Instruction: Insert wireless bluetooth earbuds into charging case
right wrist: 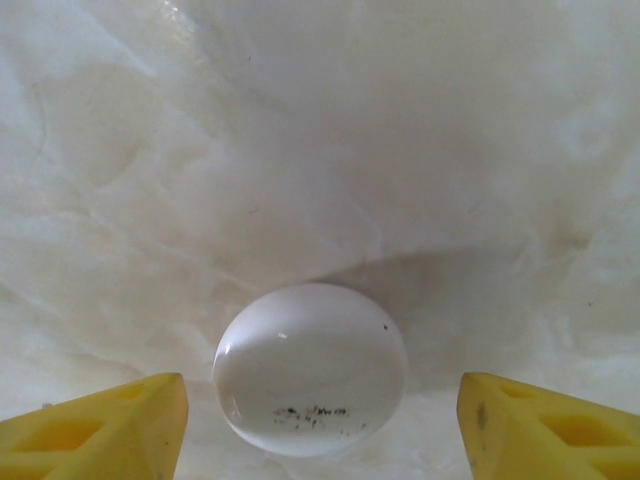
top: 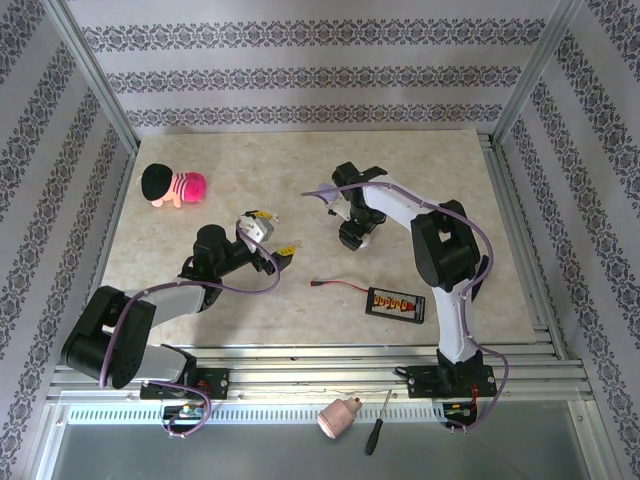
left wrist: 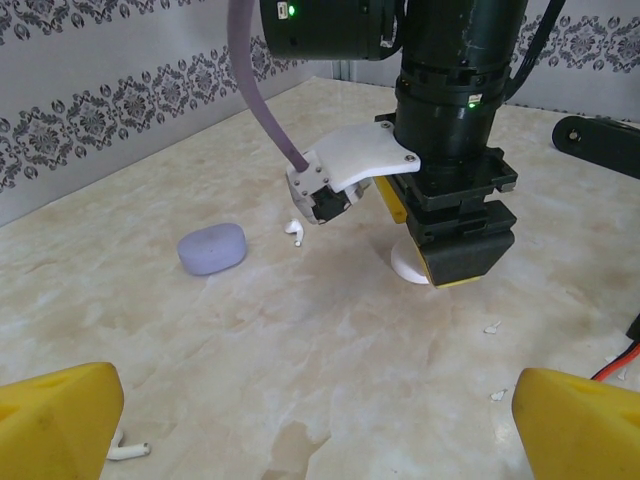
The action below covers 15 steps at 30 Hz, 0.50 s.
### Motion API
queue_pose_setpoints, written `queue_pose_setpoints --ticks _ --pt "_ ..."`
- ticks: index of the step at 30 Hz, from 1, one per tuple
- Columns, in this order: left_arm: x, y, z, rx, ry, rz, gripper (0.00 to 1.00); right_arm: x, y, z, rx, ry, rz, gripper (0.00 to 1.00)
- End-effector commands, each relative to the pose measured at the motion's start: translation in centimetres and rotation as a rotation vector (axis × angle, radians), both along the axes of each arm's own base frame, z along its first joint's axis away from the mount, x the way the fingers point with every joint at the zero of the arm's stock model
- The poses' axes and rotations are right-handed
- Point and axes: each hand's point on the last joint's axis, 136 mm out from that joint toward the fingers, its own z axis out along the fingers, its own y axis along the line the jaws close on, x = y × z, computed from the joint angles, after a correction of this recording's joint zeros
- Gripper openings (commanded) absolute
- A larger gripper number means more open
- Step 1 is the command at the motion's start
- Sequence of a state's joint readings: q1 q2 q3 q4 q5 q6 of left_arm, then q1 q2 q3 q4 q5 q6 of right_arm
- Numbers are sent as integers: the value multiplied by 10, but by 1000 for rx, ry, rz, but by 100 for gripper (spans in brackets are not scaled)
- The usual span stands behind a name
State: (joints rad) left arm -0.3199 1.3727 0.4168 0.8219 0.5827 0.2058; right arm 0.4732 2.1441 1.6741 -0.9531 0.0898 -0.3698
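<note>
The right end effector (right wrist: pixel 320 430) hangs spread open, its yellow fingers flanking the closed white charging case (right wrist: pixel 310 368) that lies on the worktop (right wrist: pixel 300 150). It should drop squarely and pinch low across the glossy, rounded shell, or the case may squirt out. The left end effector (left wrist: pixel 320 425) is likewise released. A white earbud (left wrist: pixel 295 232) lies near the lavender case (left wrist: pixel 212 248).

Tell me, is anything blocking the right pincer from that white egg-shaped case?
Nothing visible does. The open right pincer hangs directly above the white case, straddling it where it lies on the marble tabletop.
</note>
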Motion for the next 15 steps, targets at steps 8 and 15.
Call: queue_pose_setpoints --ticks 8,15 --pt "4 -10 1 -20 6 -39 99 3 -4 -16 -18 26 -64 54" --pt "6 -11 1 -34 12 -39 99 3 -4 1 79 -36 -181 45"
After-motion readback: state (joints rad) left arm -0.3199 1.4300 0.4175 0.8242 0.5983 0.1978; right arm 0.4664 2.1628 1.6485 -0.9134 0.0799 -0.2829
